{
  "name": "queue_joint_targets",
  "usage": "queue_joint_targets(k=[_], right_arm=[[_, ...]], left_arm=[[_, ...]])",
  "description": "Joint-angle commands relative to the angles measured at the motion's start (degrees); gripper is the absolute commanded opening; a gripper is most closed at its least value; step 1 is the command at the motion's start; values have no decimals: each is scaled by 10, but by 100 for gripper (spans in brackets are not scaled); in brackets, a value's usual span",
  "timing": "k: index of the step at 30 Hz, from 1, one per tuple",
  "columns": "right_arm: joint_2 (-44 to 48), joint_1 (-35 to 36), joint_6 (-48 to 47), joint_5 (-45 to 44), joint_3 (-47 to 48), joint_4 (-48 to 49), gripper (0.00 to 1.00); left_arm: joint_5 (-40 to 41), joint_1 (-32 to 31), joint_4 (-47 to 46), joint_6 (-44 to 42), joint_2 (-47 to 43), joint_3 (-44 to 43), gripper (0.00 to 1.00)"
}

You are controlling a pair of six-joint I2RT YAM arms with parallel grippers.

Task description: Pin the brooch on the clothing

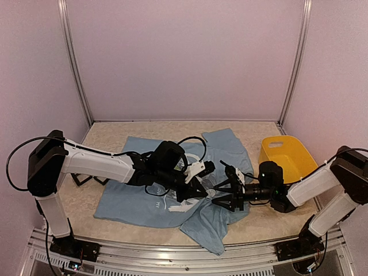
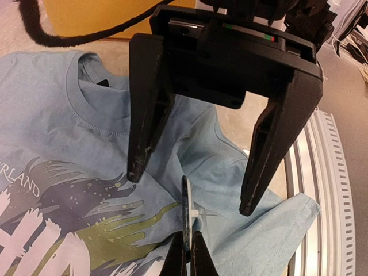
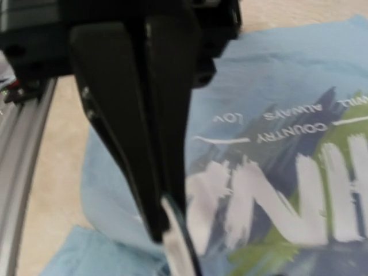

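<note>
Brooch [image 2: 185,210] edge-on, face hidden, left fingers [image 2: 204,261] cut off, clothing [image 3: 276,63] blurred

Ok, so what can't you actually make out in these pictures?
Brooch face: edge-on in the left wrist view, pinched by the left gripper; whether its pin has pierced the T-shirt is unclear.
Right wrist view: blurred, brooch only a pale sliver cut off by the bottom edge.
Top view: brooch too small, lost between the left gripper and the right gripper; black frames partly under the left arm.
</note>
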State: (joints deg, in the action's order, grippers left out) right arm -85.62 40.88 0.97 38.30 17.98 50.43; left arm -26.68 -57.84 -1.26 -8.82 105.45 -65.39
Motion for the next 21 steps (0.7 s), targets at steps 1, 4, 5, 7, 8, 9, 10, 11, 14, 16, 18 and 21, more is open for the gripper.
queue_joint_targets(k=[1,4,5,7,8,9,10,11,14,16,18,21], right_arm=[[-42,6,21,24,14,61,48],[-52,7,29,32,17,81,41],[-56,8,31,33,20,80,40],[-63,8,37,33,24,78,38],[-65,8,39,33,25,80,36],[-67,8,42,34,26,81,36],[-69,8,43,32,28,80,36],[-71,7,45,26,32,74,35],[-76,8,47,16,46,45,33],[-77,8,50,9,46,46,30],[-78,7,56,0,51,40,28],[-84,7,56,-11,67,7,27]], left_arm=[[2,-2,-14,5,-20,1,0],[0,-2,-13,6,-20,2,0],[0,-2,-13,6,-20,2,0],[-1,-2,-12,5,-20,2,0],[-1,-2,-12,5,-20,2,0],[-2,-2,-12,3,-20,2,0],[-3,-2,-11,3,-20,2,0],[-4,-3,-10,1,-20,1,0],[-4,-4,-9,-3,-22,2,0],[-5,-4,-8,-4,-23,2,0],[-7,-6,-7,-6,-23,2,0],[-7,-7,-6,-8,-23,1,0]])
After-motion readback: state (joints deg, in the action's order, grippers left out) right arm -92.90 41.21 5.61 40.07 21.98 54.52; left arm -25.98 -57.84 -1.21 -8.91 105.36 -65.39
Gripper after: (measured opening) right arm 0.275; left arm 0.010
